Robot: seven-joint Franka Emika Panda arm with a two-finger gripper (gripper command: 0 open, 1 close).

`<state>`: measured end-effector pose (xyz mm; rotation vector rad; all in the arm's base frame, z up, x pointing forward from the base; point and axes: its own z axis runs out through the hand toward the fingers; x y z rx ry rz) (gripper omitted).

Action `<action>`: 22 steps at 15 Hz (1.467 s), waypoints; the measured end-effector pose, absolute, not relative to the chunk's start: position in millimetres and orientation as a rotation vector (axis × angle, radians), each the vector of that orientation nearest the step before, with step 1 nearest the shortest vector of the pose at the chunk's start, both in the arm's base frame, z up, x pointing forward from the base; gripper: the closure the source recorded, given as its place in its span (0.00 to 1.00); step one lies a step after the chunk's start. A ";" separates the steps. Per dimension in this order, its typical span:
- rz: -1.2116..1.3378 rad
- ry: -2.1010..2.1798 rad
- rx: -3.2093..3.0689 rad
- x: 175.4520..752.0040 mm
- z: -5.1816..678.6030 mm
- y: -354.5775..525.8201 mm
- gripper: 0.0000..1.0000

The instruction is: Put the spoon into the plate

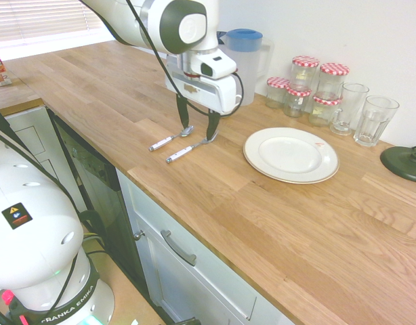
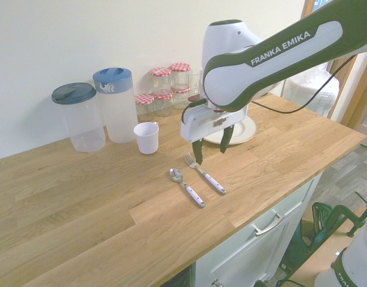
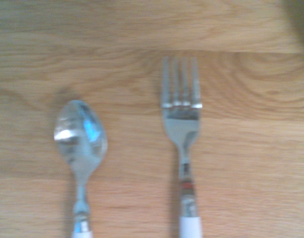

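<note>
The spoon (image 1: 170, 139) lies on the wooden counter with its silver bowl toward the wall and its white handle toward the counter edge. A white-handled fork (image 1: 189, 148) lies parallel beside it, on the plate's side. In the wrist view the spoon (image 3: 80, 135) and the fork (image 3: 181, 119) show side by side. The cream plate (image 1: 290, 155) sits to the right and holds nothing. My gripper (image 1: 197, 132) hangs open near the heads of the two utensils, one finger near the fork's head, the other off to its plate side. In the second exterior view the gripper (image 2: 211, 154) stands above the fork (image 2: 205, 175), with the spoon (image 2: 186, 186) beside it.
Red-lidded jars (image 1: 309, 84) and two glasses (image 1: 362, 114) stand behind the plate by the wall. Two lidded pitchers (image 2: 115, 103) and a white cup (image 2: 147, 137) stand behind the cutlery. A black object (image 1: 404, 162) sits at the far right. The counter's front edge runs close to the utensil handles.
</note>
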<state>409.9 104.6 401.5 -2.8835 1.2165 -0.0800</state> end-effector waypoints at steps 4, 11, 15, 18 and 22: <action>-0.054 1.181 -2.922 394.7 388.9 162.5 0.00; 0.003 1.199 -2.931 378.1 340.0 189.7 0.00; -0.016 1.212 -2.917 373.9 327.6 184.9 1.00; -0.033 1.216 -2.906 374.8 323.6 184.6 1.00; -0.038 1.226 -2.901 375.2 323.5 184.6 1.00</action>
